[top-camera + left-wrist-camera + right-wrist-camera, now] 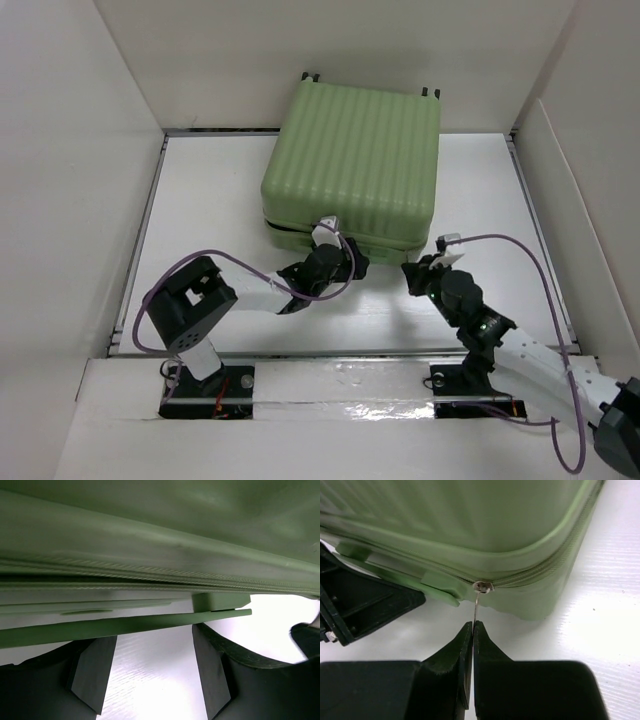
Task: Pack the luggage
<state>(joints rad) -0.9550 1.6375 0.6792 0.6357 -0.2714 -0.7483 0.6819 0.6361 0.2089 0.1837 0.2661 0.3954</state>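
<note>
Both busy: right gripper (pixel 472 626) pinches the zipper pull (pixel 476 605), five o'clock on luggage (pixel 352 165); left gripper (pixel 152 670) gapes; it looks stiff, slick.

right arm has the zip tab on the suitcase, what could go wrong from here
1. The right gripper pinches only the end of the thin zipper pull, so it may slip out once pulled.
2. The left gripper is open by the handle, not clamping it, so the luggage could slide on the smooth table.
3. The slider sits beside a rounded corner, where it might jam.
</note>
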